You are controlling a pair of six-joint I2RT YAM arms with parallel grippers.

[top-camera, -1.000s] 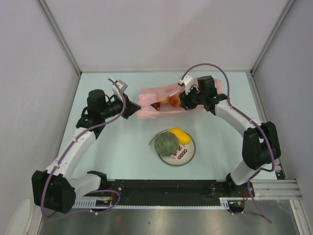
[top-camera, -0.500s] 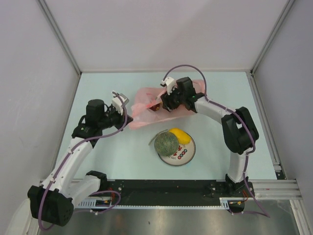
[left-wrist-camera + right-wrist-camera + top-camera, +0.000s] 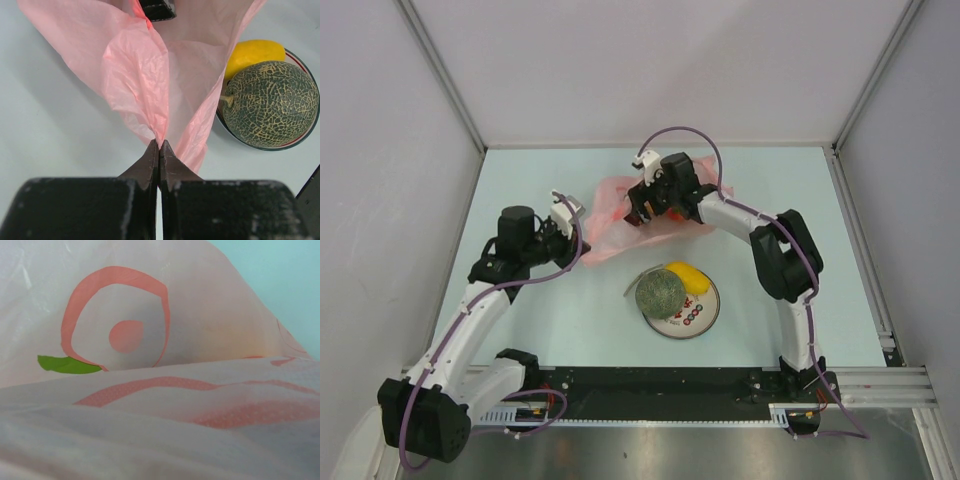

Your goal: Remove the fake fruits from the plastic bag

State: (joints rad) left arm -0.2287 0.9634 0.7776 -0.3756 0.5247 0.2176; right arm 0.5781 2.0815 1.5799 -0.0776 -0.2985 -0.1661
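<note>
The pale blue-green table (image 3: 535, 335) is carrying everything, and the white plate (image 3: 701, 313) is sitting on its near half, between the two arms. The left arm (image 3: 470, 310) is reaching up the table to the left of the plate. The right arm (image 3: 775, 250) is rising on the plate's right side and bending over to the far side of it.

The plastic bag (image 3: 610, 238) is lying crumpled on the table just beyond the plate, toward its far left. It is spreading from under the right arm's wrist down toward the left arm's tip. Its thin pink film is wrinkling and fanning out from a gathered corner nearest the plate's left side.

On the plate, the melon (image 3: 658, 294) is resting on the left part, its pale stem pointing away to the left. The yellow fruit (image 3: 689, 275) is lying touching the melon, on the plate's far edge. Both are outside the bag.

The left gripper (image 3: 159, 145) is hovering left of the plate with its fingers pressed together, pinching the bag's gathered corner between them. The right gripper (image 3: 638, 208) is pushing into the bag's far part, beyond the plate. Its wrist camera is showing mostly pale film printed with a red ring, a red dot and a green leaf shape. Its fingers are apart.
</note>
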